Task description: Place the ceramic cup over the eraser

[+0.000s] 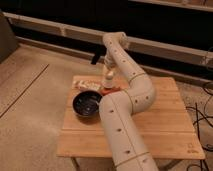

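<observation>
The ceramic cup (107, 80) is small and cream-white, upright at the back of the wooden table (165, 125). It sits directly over the reddish-orange eraser (112, 92), whose edge shows under and to the right of it. I cannot tell whether the cup rests on the eraser or hangs just above it. My gripper (107, 70) points down from the white arm (131, 95) and is right on top of the cup.
A wide black bowl (87, 105) stands left of the arm. A pale oblong block with dark marks (85, 84) lies at the back left, beside the eraser. Cables (202, 110) lie on the floor right of the table. A wall ledge runs behind.
</observation>
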`<state>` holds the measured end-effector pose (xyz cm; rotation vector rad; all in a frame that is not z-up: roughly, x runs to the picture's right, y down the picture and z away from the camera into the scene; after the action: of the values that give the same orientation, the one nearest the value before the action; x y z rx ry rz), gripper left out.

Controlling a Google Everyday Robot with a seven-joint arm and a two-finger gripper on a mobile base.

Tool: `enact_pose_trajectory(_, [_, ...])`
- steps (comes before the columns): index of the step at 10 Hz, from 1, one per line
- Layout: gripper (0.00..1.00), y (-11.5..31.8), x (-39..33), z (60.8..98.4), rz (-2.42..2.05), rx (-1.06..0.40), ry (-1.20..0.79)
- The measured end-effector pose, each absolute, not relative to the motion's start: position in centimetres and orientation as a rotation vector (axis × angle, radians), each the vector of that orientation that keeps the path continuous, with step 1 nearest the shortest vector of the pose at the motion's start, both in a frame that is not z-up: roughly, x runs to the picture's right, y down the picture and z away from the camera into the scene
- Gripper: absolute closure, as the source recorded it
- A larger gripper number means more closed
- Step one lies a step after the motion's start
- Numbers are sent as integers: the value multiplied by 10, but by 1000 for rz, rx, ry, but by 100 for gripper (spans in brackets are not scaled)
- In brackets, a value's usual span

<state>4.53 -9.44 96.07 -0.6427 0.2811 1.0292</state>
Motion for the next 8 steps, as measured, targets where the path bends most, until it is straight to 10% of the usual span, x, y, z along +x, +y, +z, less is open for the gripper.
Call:
enact_pose_trajectory(4, [20, -93, 43, 959, 1021, -650, 288])
enact_pose_trajectory(8, [20, -93, 43, 958, 1019, -652, 291])
